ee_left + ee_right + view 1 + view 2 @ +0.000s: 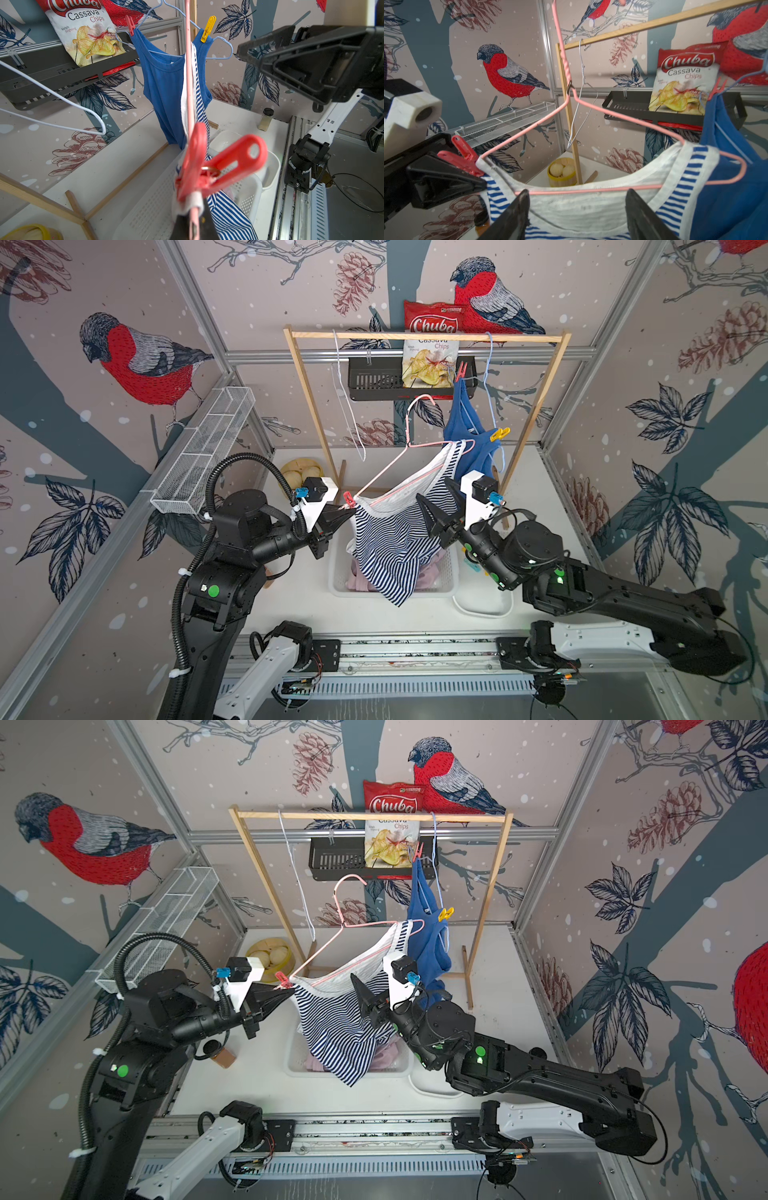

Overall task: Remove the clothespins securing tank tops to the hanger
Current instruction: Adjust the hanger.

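Your left tool (350, 511) grips the pink hanger (188, 62) beside the red clothespin (218, 166) pinning the striped top (386, 543), probably to steady it, while your right tool (577, 195) stands open at the neckline.

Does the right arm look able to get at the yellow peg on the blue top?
Probably yes: its claw is open and empty, and the yellow peg sticks out unblocked nearby.
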